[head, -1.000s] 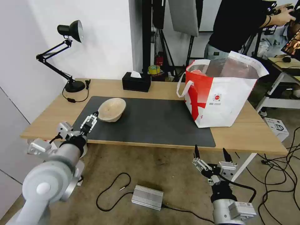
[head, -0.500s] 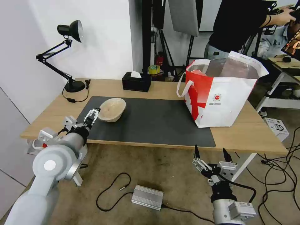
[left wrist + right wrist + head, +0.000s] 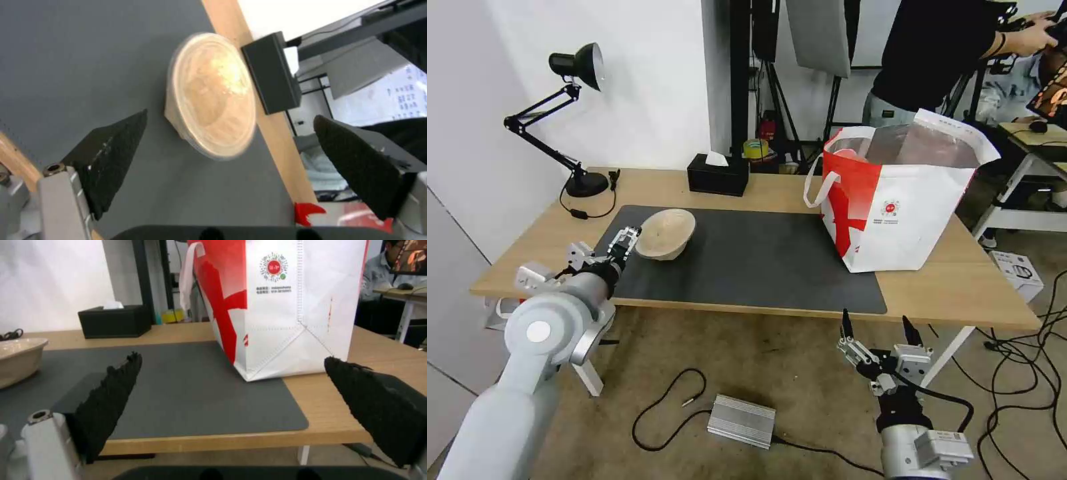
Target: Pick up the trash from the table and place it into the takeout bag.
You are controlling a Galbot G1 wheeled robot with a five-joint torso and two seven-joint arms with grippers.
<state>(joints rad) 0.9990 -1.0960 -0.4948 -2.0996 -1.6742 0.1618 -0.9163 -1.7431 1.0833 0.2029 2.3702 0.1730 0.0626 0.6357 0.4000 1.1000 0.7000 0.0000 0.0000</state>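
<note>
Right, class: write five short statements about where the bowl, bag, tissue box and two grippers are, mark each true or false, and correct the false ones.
1. The bowl sits on the mat. True.
2. The left gripper is shut on the bowl. False: its jaws are open, just short of the bowl.
3. The bag lies flat on the table. False: it stands upright and open.
4. The right gripper is open, below the table edge. True.
5. The tissue box is inside the bag. False: it sits on the table near the back edge.
</note>
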